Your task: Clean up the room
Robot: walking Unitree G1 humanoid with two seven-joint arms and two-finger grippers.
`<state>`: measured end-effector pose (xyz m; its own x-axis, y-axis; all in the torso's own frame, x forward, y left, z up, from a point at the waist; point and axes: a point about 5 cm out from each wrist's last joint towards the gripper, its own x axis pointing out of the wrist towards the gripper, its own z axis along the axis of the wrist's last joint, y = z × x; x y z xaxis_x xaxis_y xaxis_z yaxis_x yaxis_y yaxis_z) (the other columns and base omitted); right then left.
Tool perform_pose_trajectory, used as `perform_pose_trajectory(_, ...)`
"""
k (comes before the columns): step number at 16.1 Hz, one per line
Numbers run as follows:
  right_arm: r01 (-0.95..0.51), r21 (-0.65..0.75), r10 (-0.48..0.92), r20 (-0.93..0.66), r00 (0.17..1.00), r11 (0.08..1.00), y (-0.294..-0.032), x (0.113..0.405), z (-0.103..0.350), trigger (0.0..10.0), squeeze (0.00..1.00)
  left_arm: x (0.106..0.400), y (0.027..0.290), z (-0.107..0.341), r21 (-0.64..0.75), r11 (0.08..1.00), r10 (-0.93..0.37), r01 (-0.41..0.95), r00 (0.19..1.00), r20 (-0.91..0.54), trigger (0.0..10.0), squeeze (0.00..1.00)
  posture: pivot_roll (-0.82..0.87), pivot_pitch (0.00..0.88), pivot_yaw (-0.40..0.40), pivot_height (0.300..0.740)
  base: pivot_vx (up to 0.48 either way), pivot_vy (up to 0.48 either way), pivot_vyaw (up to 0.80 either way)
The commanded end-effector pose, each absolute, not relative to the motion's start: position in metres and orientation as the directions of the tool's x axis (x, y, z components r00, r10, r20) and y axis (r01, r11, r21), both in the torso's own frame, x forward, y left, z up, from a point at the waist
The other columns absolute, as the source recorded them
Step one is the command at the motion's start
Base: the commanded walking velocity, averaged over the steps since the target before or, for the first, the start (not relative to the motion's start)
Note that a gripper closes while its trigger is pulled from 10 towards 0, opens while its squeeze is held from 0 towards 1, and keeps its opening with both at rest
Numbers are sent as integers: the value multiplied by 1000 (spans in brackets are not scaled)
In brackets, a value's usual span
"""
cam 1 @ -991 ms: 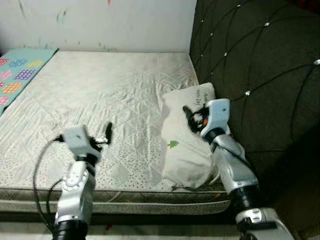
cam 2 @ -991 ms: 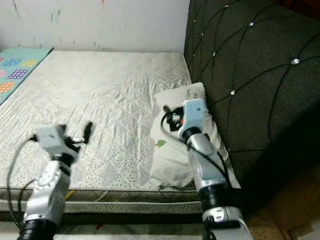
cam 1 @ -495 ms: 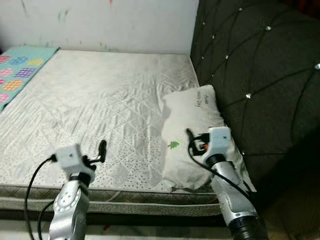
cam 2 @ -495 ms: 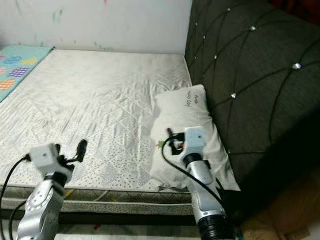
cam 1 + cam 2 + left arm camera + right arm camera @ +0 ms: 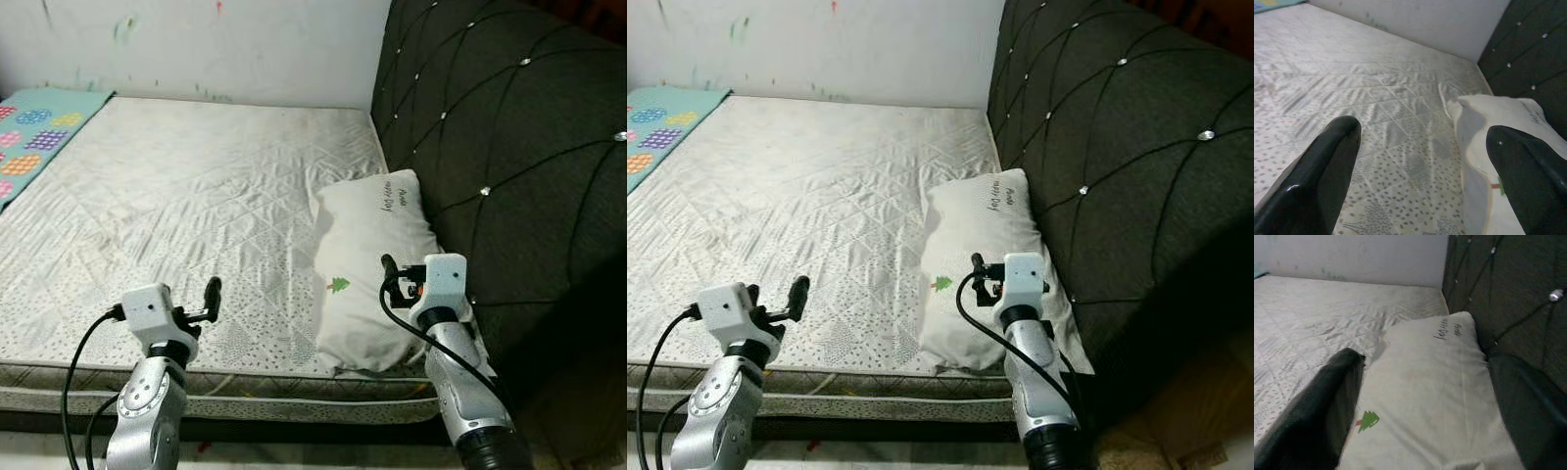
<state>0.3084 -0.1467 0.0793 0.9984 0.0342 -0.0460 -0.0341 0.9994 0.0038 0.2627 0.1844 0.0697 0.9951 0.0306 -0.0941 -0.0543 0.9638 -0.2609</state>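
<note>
Both arms forward, left pincer (image 5: 1415, 161) and right pincer (image 5: 1425, 406) agape.

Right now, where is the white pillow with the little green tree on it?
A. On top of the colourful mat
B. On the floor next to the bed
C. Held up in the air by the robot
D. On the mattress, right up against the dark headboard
D: the pillow lies on the mattress, with its far side against the dark padded headboard, and the right gripper hovers open well above and short of it.
</note>
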Motion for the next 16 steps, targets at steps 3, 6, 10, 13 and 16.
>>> perform_pose_trajectory(3, -30, 17, 31, -38, 999, 999, -145, 310, 82, 10000, 839, 265, 185, 74, -262, 964, 26, -50, 995, -94, 10000, 0, -84, 0, -37, 740, 0, 0, 0)
perform_pose_trajectory(6, -35, 18, 36, -51, 998, 999, -143, 311, 80, 10000, 0, 265, 186, 74, -266, 962, 32, -58, 994, -101, 10000, 0, -87, 0, -35, 740, 0, 0, -202)
perform_pose_trajectory(10, -72, 31, 74, -48, 996, 997, -137, 313, 80, 10000, 0, 271, 183, 73, -288, 956, 19, -52, 993, -115, 10000, 0, -99, 0, -19, 740, 0, 0, -800)
perform_pose_trajectory(13, -73, 40, 75, -54, 996, 997, -136, 315, 80, 10000, 0, 272, 183, 73, -295, 954, 19, -52, 993, -115, 10000, 0, -100, 0, -20, 740, 0, 0, 0)
perform_pose_trajectory(16, -77, 48, 80, -63, 995, 996, -136, 316, 79, 10000, 0, 273, 183, 74, -295, 954, 21, -55, 993, -116, 10000, 0, -94, 0, -28, 740, 0, 0, 0)
